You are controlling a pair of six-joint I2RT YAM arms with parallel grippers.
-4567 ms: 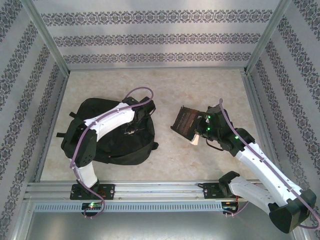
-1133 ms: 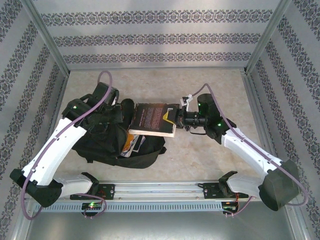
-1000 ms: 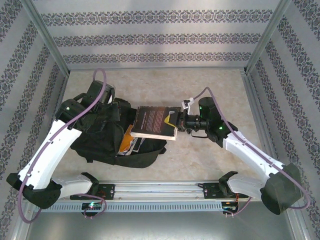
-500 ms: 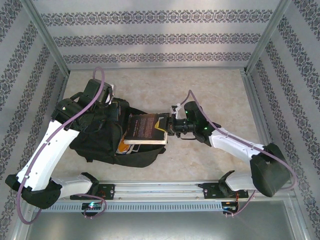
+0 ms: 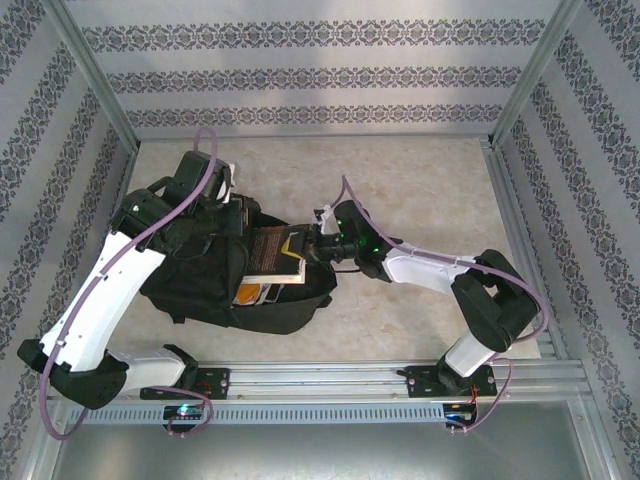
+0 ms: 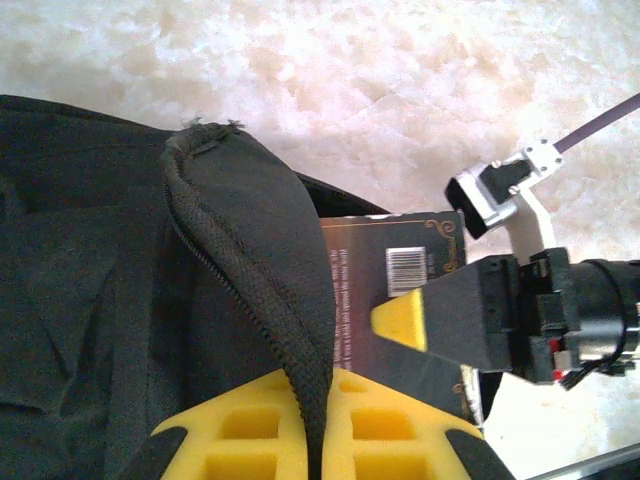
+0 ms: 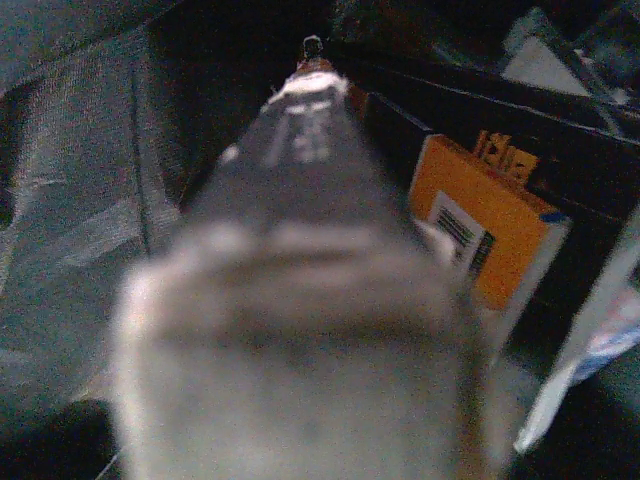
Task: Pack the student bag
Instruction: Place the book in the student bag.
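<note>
Where the overhead camera looks down, the student bag point(image 5: 190, 285) lies at about 8 o'clock from the middle of the worktop point(image 5: 420, 170). It is large, black, soft fabric, slumped, with its mouth gaping toward 3 o'clock. The left hand point(image 5: 233, 207) is at the bag's 12 o'clock rim. The right hand point(image 5: 312, 248) reaches in from 3 o'clock, grasping a dark-covered book point(image 5: 272, 250) part way inside the mouth. An orange book point(image 5: 246, 294) shows beneath it. The worktop is pale beige and marbled. The walls point(image 5: 320, 75) are white with grey ornamental bands, with aluminium posts at the corners and a rail point(image 5: 320, 380) along the near edge.

Left wrist: the left hand point(image 6: 322, 425) is clenched, its yellow pads point(image 6: 240, 440) pinching the bag's zippered rim, which rises as a rounded black flap. At 3 o'clock of the flap lies the dark-covered book point(image 6: 360, 300), barcode up, with the right hand's point(image 6: 415, 335) yellow-tipped finger on its cover.

Right wrist: a blurred grey wedge runs up the middle; I cannot tell whether it is book or finger. The bag's interior is dark around it, with greyish lining at 9 o'clock. The orange book point(image 7: 480, 240) is at 3 o'clock.
</note>
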